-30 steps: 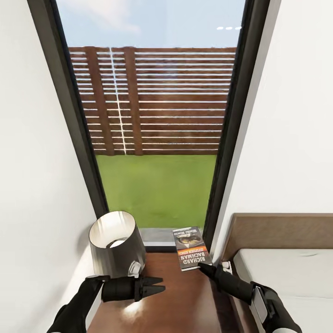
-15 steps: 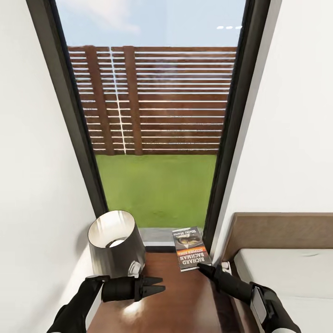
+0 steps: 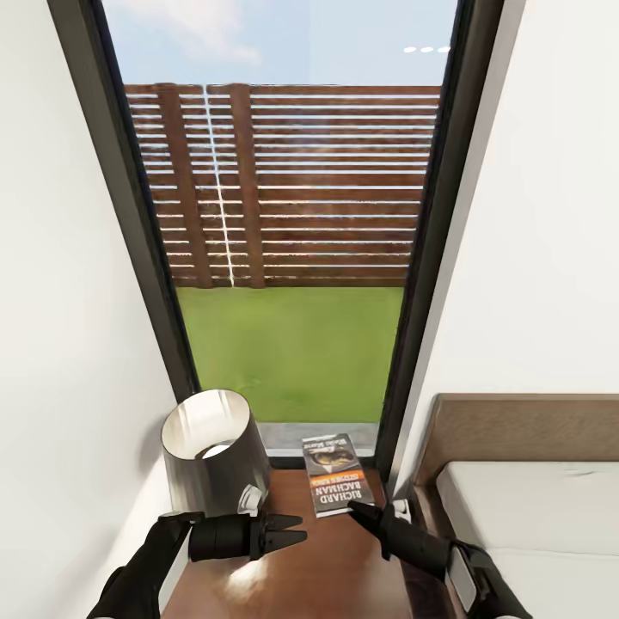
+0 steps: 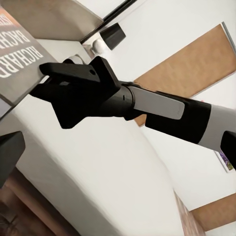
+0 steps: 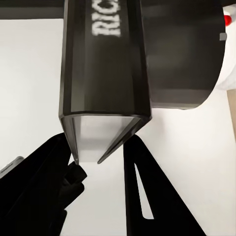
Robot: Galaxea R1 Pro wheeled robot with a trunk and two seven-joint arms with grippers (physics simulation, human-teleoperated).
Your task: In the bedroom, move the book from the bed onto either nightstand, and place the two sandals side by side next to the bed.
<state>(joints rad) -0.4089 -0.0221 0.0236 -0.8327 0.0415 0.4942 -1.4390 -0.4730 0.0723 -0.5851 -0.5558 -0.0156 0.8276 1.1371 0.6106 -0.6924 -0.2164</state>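
book (image 3: 337, 474) — on nightstand (image 3: 297, 572), far right, beside lamp (image 3: 211, 453) | right gripper (image 3: 356, 512) — pinching its near edge to place it | left gripper (image 3: 292, 532) — open, idle

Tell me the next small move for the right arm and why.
Probably lower it a little, then release. The right end effector grips the near edge of the thin dark paperback with the orange band, which is over the glossy dark brown nightstand beside the grey lamp shade, though contact isn't clear.
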